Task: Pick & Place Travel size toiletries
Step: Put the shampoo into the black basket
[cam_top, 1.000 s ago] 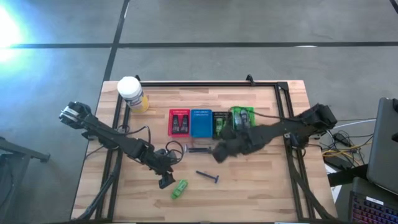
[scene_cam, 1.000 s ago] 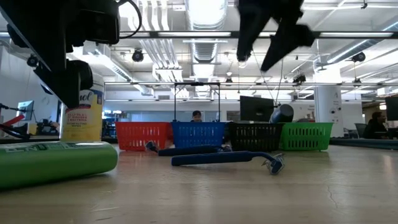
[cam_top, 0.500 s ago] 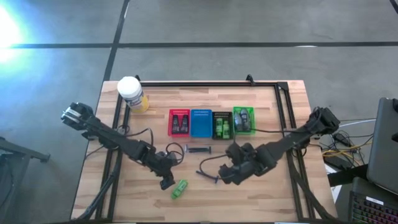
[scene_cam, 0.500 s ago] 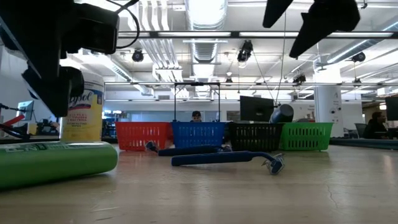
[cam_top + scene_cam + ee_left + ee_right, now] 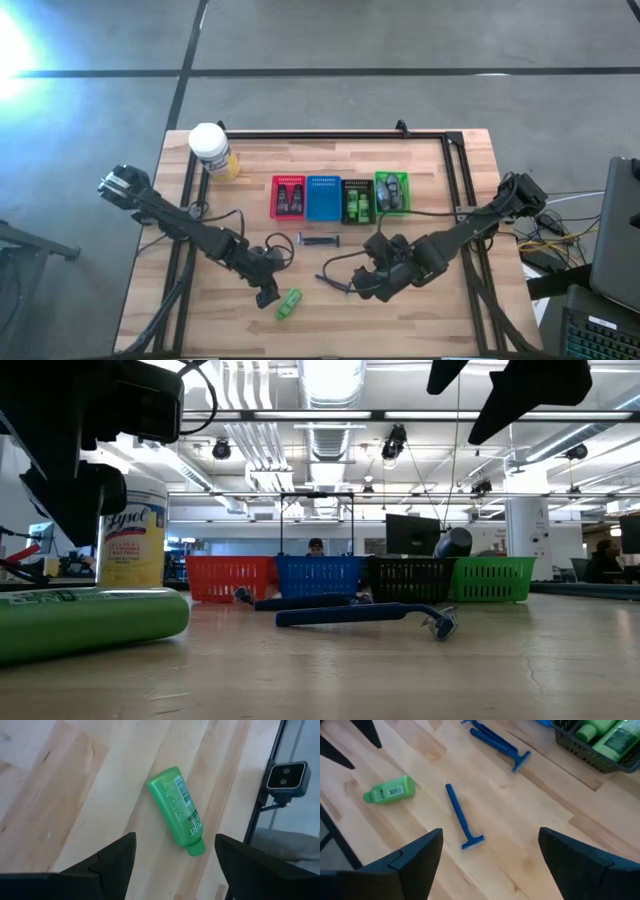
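Observation:
A bright green travel bottle lies flat on its side on the wood near the table's near edge, also seen in the high view. My left gripper is open and hovers just left of it, touching nothing. A single dark-blue razor lies flat right of the bottle. My right gripper is open above and just right of that razor. Two more razors lie together in front of the baskets.
Four small baskets stand in a row mid-table: red, blue, black and green, some holding small items. A white-lidded yellow jar stands at the far left corner. Bare wood lies along the near edge.
My right gripper has moved from just in front of the black and green baskets toward the table's near edge, ending above the single razor, still open. The bottle and razors have stayed put.

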{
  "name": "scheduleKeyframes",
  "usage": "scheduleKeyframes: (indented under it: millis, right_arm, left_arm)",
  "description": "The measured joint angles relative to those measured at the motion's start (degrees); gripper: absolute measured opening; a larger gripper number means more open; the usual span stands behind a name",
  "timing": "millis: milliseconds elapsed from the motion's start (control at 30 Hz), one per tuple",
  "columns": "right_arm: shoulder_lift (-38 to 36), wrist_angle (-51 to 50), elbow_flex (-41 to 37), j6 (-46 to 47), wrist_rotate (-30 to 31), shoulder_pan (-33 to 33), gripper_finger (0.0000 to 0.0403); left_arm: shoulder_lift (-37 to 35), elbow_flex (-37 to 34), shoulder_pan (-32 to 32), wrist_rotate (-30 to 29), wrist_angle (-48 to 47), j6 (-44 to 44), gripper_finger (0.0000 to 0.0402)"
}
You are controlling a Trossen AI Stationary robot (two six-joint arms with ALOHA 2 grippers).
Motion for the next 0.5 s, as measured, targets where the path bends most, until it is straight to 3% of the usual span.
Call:
scheduleKeyframes:
  millis: [200, 500]
  right_arm:
    - [0.0, 0.2, 0.0, 8.9, 1.7, -0.3, 0.0313]
    - [0.0, 0.4, 0.0, 16.1, 1.3, -0.8, 0.0334]
  left_arm:
    - [0.0, 0.0, 0.1, 0.1, 0.0, 8.2, 0.0275]
    - [0.0, 0.0, 0.2, 0.1, 0.0, 16.8, 0.0275]
